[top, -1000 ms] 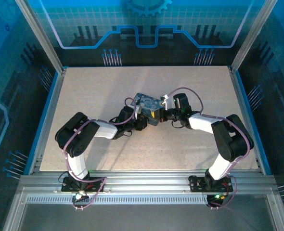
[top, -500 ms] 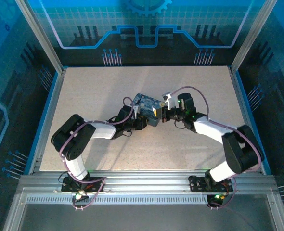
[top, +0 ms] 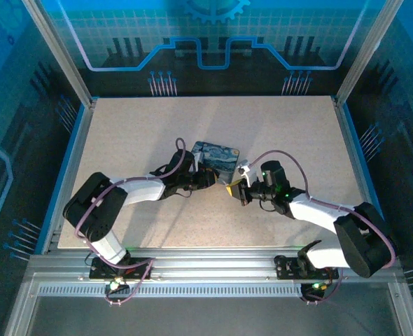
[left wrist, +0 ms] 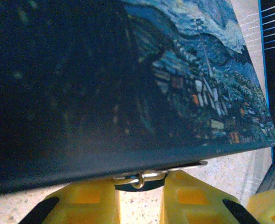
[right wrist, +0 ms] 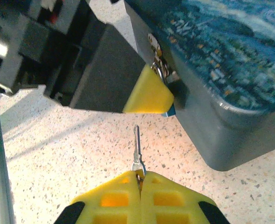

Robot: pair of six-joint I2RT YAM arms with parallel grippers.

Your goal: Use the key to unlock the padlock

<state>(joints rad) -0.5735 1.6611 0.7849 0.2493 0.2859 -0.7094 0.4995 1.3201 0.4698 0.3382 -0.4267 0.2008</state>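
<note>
Padlock: the tiny blue metal padlock is hanging at the front edge of the box. It is sitting right between the left jaws, with its small looped shackle showing in the gap. From the right wrist it is lying ahead of the right jaws, just beyond the key's tip. There it is mostly hidden behind one yellow finger of the left jaws, with a bluish corner and a bit of silvery shackle peeking out.

Key: the thin metal key is sticking straight out from the tips of the right jaws. Its blade is pointing toward the padlock and is stopping short of it, with a small gap of table showing between.

Left jaws: these appear to be clamping the padlock from both sides, with the yellow fingers standing to either side of it.

Right jaws: these are pressing together on the head of the key, the two yellow pads meeting around it.

Box: the dark blue rectangular box with the swirly starry painting print is resting on the table directly ahead of the left jaws. It is sitting ahead and to the right of the right jaws.

Table: the speckled beige table is carrying the box and is lying beneath both jaws.
</note>
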